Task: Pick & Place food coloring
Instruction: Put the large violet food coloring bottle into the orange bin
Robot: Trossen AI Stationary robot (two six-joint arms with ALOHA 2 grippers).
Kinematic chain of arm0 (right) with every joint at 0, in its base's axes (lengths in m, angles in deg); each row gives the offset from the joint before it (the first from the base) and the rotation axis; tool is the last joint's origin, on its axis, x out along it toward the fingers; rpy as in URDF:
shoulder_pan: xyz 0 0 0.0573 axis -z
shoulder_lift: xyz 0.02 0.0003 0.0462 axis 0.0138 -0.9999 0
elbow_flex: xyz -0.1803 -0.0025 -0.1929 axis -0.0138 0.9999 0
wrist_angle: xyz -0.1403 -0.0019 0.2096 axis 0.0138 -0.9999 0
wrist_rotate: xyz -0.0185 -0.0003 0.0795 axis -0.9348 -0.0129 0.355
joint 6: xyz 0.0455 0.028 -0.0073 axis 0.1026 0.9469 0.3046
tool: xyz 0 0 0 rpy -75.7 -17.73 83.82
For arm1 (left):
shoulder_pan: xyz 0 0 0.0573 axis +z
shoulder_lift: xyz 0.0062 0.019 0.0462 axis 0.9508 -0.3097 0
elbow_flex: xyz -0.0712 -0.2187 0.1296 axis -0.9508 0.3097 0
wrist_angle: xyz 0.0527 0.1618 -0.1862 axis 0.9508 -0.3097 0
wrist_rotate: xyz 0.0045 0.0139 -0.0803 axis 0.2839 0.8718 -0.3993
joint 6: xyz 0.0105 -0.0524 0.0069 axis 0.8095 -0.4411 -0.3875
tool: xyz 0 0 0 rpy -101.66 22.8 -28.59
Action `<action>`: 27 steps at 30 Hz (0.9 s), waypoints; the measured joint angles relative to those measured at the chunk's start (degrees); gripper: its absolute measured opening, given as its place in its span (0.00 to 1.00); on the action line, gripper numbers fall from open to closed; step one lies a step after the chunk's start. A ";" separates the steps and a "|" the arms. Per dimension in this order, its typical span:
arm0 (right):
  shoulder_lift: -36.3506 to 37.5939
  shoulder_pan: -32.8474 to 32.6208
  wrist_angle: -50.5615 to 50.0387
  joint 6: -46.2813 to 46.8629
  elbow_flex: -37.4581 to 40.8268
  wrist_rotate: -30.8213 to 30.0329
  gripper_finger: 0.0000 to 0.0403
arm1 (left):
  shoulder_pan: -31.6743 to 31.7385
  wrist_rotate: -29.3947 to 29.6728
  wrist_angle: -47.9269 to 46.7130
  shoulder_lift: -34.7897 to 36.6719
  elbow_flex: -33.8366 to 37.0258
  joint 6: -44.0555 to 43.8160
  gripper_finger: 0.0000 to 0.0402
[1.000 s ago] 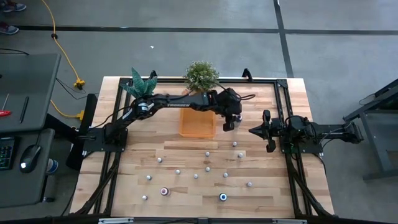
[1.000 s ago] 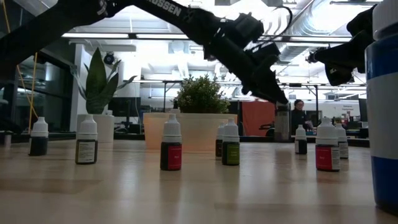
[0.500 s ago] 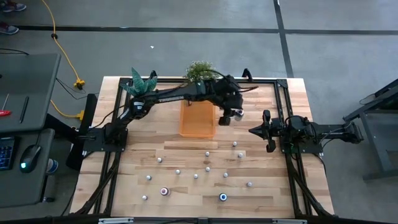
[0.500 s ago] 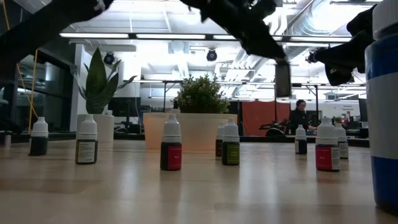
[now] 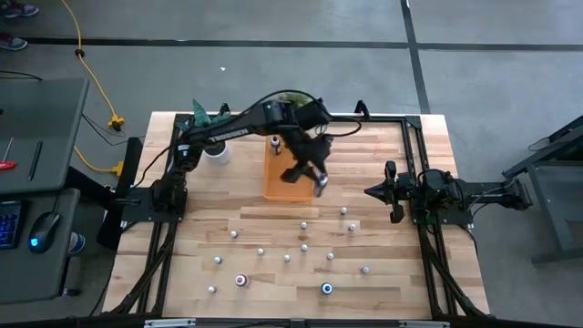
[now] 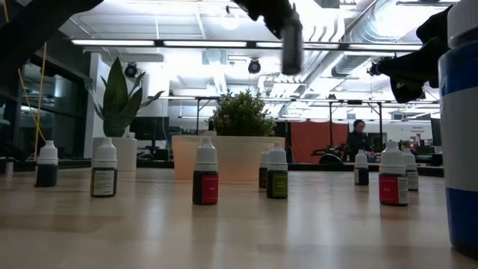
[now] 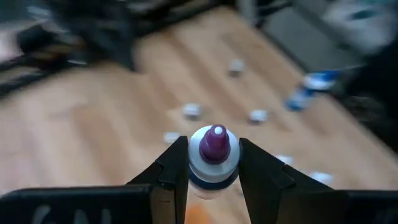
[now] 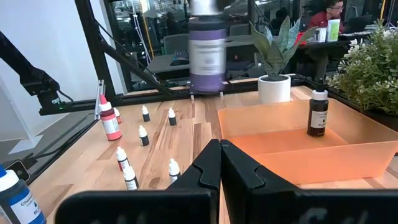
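My left gripper (image 5: pixel 316 182) is shut on a small food coloring bottle (image 8: pixel 207 53) with a purple label, high above the right edge of the orange tray (image 5: pixel 290 187). The bottle also shows in the low view (image 6: pixel 291 45). One dark bottle (image 5: pixel 274 143) stands on its base inside the tray and also shows in the right wrist view (image 8: pixel 318 112). Several more bottles (image 5: pixel 303 225) stand on the wooden table nearer the front. My right gripper (image 5: pixel 369 191) is shut and empty, right of the tray, and its closed fingers show in its own wrist view (image 8: pixel 221 149). My left gripper pinches the bottle's shoulder just below the cap (image 7: pixel 214 174) between its two fingers, one on each side. The fingers come from above and point down along the bottle. The purple cap tip (image 7: pixel 217 138) faces up between them. The bottle hangs about upright, lifted clear of table and tray.
Two potted plants (image 5: pixel 205 123) (image 6: pixel 240 113) stand at the table's far edge behind the tray. A red-bodied bottle (image 5: pixel 241 281) and a blue-capped one (image 5: pixel 327 289) stand near the front edge. A large blue and white bottle (image 6: pixel 459 134) stands close to the low camera.
My left gripper has risen with the bottle from beside the tray's right side, lifting it clear of the table. It has then swung toward the table's left, over the tray's right edge. It has stayed shut on the bottle.
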 joint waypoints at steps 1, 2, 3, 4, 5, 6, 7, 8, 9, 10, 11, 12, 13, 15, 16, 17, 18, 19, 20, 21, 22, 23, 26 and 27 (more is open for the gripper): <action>0.00 0.01 0.01 0.00 0.02 0.00 0.00 | 0.22 -2.31 -1.81 0.07 0.03 0.77 0.26; 0.00 0.01 0.01 0.00 0.01 0.00 0.00 | 0.33 -4.62 -3.16 0.09 0.04 1.90 0.26; 0.00 -0.01 0.00 0.00 0.01 -0.01 0.00 | 0.36 -6.92 -4.82 0.11 0.04 3.09 0.26; 0.00 0.00 -0.02 0.00 0.01 -0.02 0.00 | 0.41 -8.58 -6.48 0.13 0.03 4.16 0.26; 0.00 0.00 0.00 0.00 0.02 -0.01 0.00 | 0.42 -9.42 -7.67 0.13 0.04 5.03 0.26; 0.00 -0.01 0.01 0.00 0.02 -0.02 0.00 | 0.40 -9.96 -8.54 0.16 0.04 5.88 0.26; 0.00 -0.01 -0.01 0.00 0.02 -0.02 0.00 | 0.36 -10.25 -9.73 0.16 0.04 6.85 0.26; 0.00 -0.01 0.01 0.00 0.00 -0.02 0.00 | 0.32 -10.38 -11.00 0.16 0.04 8.01 0.26; 0.00 0.01 -0.01 0.00 0.00 -0.02 0.00 | 0.30 -11.05 -11.80 0.16 0.04 9.30 0.26; 0.00 0.01 0.00 0.00 0.01 -0.02 0.00 | 0.31 -12.12 -12.24 0.16 0.04 10.59 0.26; 0.00 -0.01 -0.01 0.00 0.02 -0.03 0.00 | 0.33 -13.21 -12.73 0.16 0.04 11.54 0.26; 0.00 0.01 0.00 0.00 0.01 -0.02 0.00 | 0.32 -14.41 -12.99 0.16 0.04 12.22 0.26; 0.00 0.01 0.00 0.00 0.02 -0.02 0.00 | 0.33 -15.22 -12.83 0.16 0.04 12.76 0.26; 0.00 -0.01 0.01 0.00 0.02 -0.04 0.00 | 0.30 -15.81 -12.86 0.16 0.04 13.94 0.26; 0.00 0.01 0.00 0.00 0.01 -0.04 0.00 | 0.30 -15.72 -12.71 0.16 0.04 14.16 0.26; 0.00 -0.01 0.01 0.00 0.02 -0.04 0.00 | 0.30 -15.41 -12.64 0.16 0.04 14.17 0.26; 0.00 0.01 -0.01 0.00 0.00 -0.04 0.00 | 0.30 -14.43 -12.60 0.16 0.04 14.12 0.26; 0.00 0.01 -0.01 0.00 0.00 -0.04 0.00 | 0.30 -12.74 -12.47 0.16 0.04 13.85 0.26; 0.00 0.01 -0.01 0.00 0.02 -0.04 0.00 | 0.30 -10.45 -12.40 0.16 0.04 13.43 0.26; 0.00 -0.01 0.01 0.00 0.00 -0.04 0.00 | 0.30 -7.60 -12.39 0.16 0.04 12.74 0.26; 0.00 -0.01 0.01 0.00 0.02 -0.04 0.00 | 0.30 -4.38 -12.33 0.16 0.04 12.24 0.26; 0.00 -0.01 0.01 0.00 0.02 -0.04 0.00 | 0.30 -1.30 -12.18 0.16 0.04 11.44 0.26; 0.00 -0.01 0.00 0.00 0.00 -0.04 0.00 | 0.36 6.59 -11.21 0.16 0.08 8.28 0.25; 0.00 -0.01 -0.02 0.00 0.02 -0.04 0.00 | 0.42 8.43 -10.64 0.16 0.08 6.53 0.24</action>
